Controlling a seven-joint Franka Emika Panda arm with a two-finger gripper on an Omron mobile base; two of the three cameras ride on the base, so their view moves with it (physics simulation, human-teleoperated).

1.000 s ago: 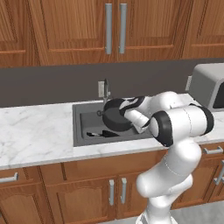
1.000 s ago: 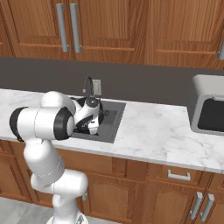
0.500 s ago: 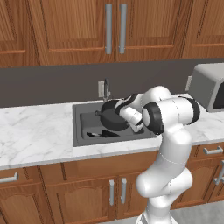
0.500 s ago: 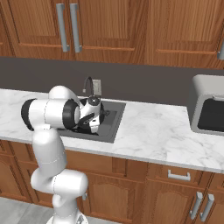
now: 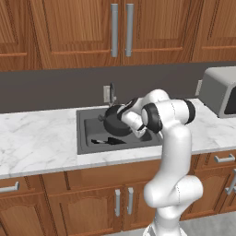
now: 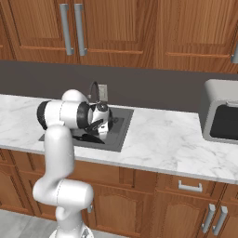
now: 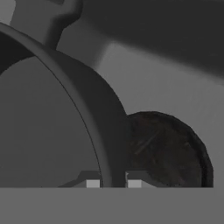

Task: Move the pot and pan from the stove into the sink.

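My gripper (image 5: pixel 125 119) is shut on the rim of the dark grey pot (image 5: pixel 114 124), which hangs tilted over the sink (image 5: pixel 85 134). In the hand view the pot's rim (image 7: pixel 94 131) curves down between my two fingertips (image 7: pixel 92 183), with its inside to the left. The black pan (image 5: pixel 107 140) lies on the sink floor under the pot, toward the front; a dark round disc (image 7: pixel 168 153) shows beside the rim. From the right, the gripper (image 6: pixel 105 122) sits over the basin (image 6: pixel 122 125), with the pan (image 6: pixel 87 138) below it. The stove is out of view.
A slim faucet (image 5: pixel 112 92) stands behind the sink, close to the pot. White marble counter (image 5: pixel 37 143) runs on both sides. A grey microwave (image 5: pixel 221 92) sits at the far right. Wood cabinets hang above.
The arm's elbow has swung up and in toward the sink. The pot has stayed in the grip and eased slightly lower and left over the basin.
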